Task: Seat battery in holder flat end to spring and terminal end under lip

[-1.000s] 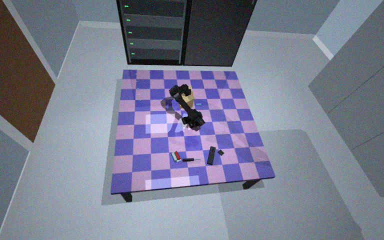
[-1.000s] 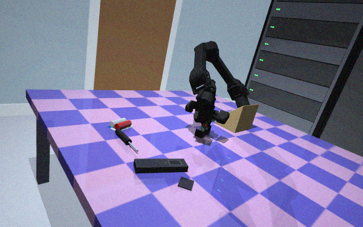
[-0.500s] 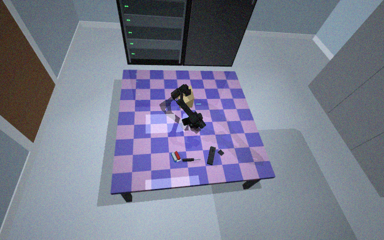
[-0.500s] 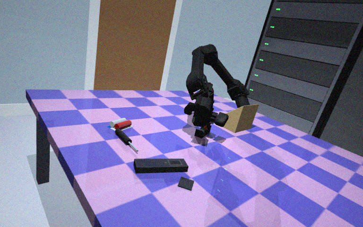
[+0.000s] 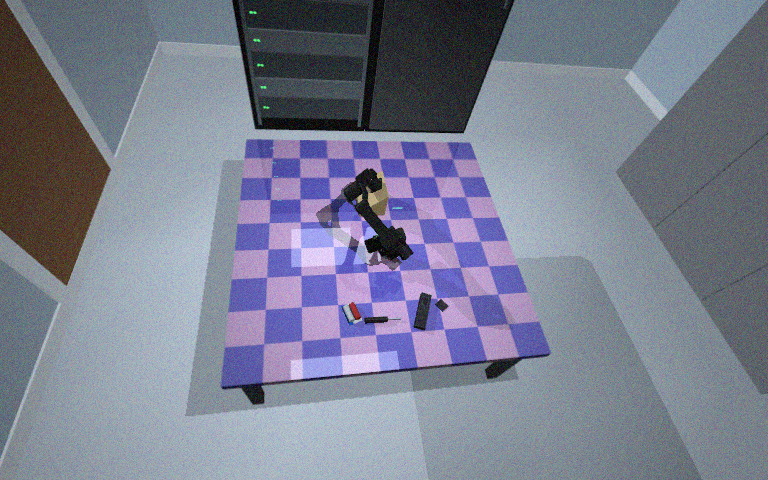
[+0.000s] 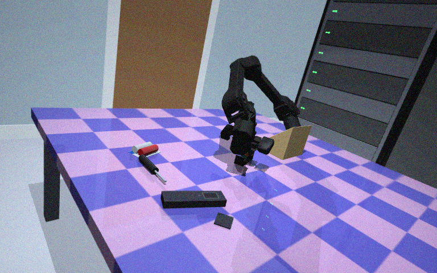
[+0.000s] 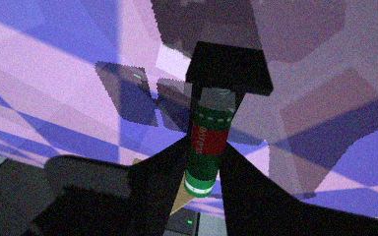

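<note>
My gripper [image 7: 206, 143] [image 6: 243, 152] is shut on the battery. The battery [image 7: 210, 143] is green with a red band and is held lengthwise between the fingers in the wrist view. The black holder [image 7: 229, 69] [image 6: 241, 160] is beyond the fingertips, low at the table. The battery's far, silver-grey end is at the holder's end wall, where a little of the spring shows faintly. The near end, with a white ring, is towards the camera, outside the holder as far as I can see. The lip and the contact below are hidden. In the top view the arm covers the holder.
A red cylinder [image 5: 355, 311] [image 6: 148, 149] and a white one [image 5: 347, 313] [image 6: 141, 147] lie together. Near them are a screwdriver [image 5: 376, 320] [image 6: 149, 164], a long black box [image 5: 422, 311] [image 6: 193, 200] and a small dark square [image 5: 442, 305] [image 6: 223, 220]. A wooden block [image 6: 293, 143] stands by the arm base.
</note>
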Motion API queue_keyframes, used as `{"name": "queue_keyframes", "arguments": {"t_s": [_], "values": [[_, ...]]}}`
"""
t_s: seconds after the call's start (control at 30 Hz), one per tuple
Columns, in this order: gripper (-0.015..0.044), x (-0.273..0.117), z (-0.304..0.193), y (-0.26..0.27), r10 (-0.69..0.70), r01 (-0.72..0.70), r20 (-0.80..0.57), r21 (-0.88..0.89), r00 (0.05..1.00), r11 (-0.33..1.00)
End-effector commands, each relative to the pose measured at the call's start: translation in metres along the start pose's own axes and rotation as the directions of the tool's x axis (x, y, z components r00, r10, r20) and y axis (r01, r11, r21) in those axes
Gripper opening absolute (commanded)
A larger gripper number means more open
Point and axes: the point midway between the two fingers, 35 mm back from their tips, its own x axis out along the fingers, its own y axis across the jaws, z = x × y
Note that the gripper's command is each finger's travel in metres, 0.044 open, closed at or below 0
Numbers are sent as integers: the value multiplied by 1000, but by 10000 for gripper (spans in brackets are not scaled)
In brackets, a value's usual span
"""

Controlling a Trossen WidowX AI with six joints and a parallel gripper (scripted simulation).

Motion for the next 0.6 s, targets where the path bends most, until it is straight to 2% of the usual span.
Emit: {"name": "queue_keyframes", "arguments": {"t_s": [0.0,0.57], "values": [[79,-2,3,0,5,-5,1,9,1000,1000],[79,-6,12,0,11,-11,-2,8,1000,1000]]}}
